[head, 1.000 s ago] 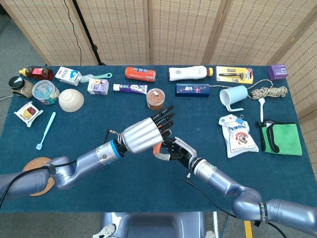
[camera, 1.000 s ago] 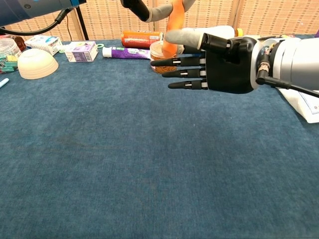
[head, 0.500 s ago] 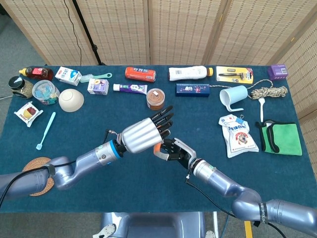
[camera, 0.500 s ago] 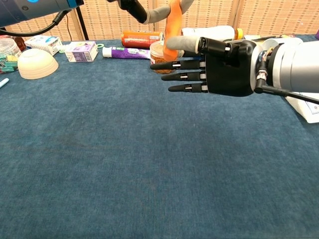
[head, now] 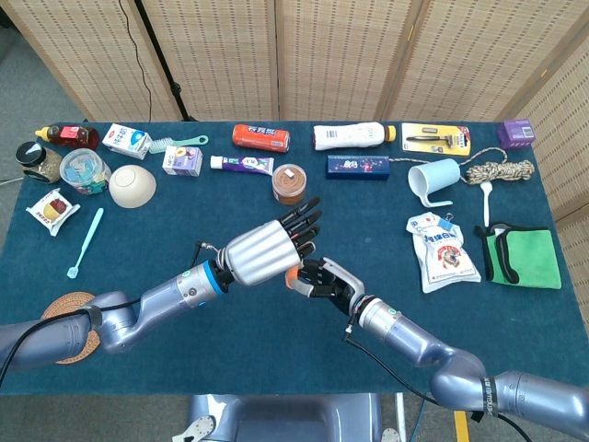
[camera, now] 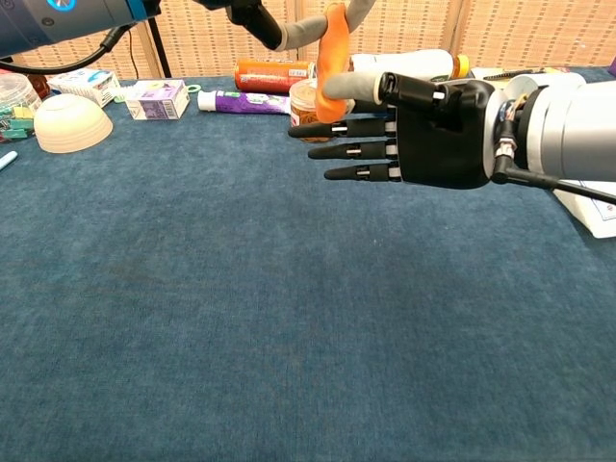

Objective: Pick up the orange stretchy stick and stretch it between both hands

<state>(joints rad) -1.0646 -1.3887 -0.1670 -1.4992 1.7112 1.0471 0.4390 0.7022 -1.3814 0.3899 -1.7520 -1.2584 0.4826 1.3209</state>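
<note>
Fingers of the left hand [head: 260, 249] pinch the orange stretchy stick [camera: 333, 53] above the table's [camera: 241, 318] middle, while the right hand [camera: 423, 130] presses its thumb against it, other fingers extended.

It looked like a lab test setup: a bench [head: 184, 350] under dark blue cloth, woven folding screens [head: 221, 55] closing off the back, and mismatched household goods — toothpaste [head: 241, 164], razor pack [head: 435, 138], rope [head: 497, 171] — set along its far edge.

Matt blue cloth [camera: 241, 318] under glossy black fingers [camera: 356, 149].
</note>
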